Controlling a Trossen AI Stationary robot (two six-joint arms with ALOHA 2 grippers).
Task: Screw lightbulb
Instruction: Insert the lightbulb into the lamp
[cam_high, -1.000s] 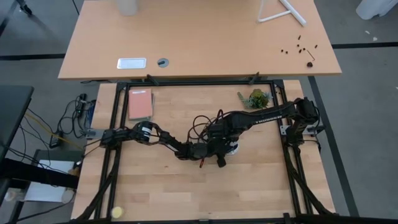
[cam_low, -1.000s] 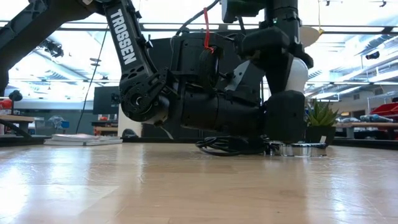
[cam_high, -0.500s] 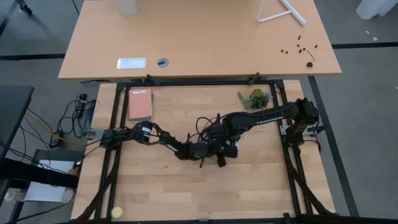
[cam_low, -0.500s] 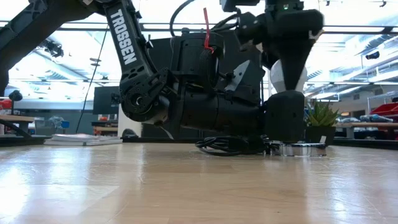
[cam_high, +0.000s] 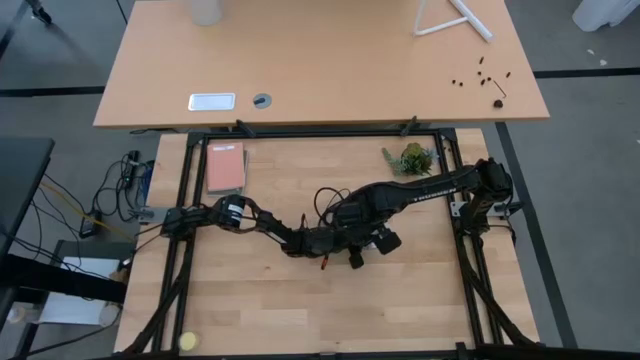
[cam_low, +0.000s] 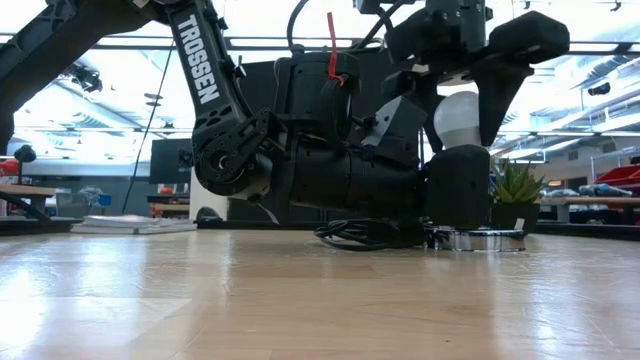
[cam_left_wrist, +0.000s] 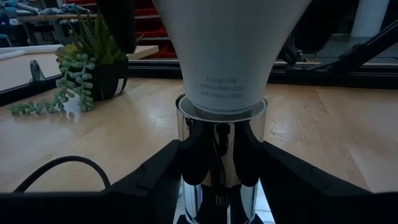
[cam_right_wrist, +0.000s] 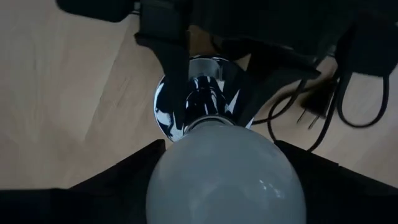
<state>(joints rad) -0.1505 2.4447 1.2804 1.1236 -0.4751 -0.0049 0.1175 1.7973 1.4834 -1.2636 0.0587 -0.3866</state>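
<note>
We saw the right gripper (cam_low: 462, 60) turn about the lightbulb (cam_low: 462, 118) over the last second, its fingers closed on the glass from above. The left gripper (cam_left_wrist: 219, 163) stayed clamped on the socket (cam_low: 486, 239), with the bulb upright in it near the table's (cam_high: 300, 310) middle. We judged the threading was under way, not finished.

Even, bright overhead light fills the high view with soft shadows, while the low view is strongly backlit by ceiling lights and far windows, silhouetting the arms and leaving sheen on the near table (cam_low: 300, 300); the close lightbulb (cam_right_wrist: 224, 171) looks soft and the chrome socket (cam_left_wrist: 221, 155) shows glare.
</note>
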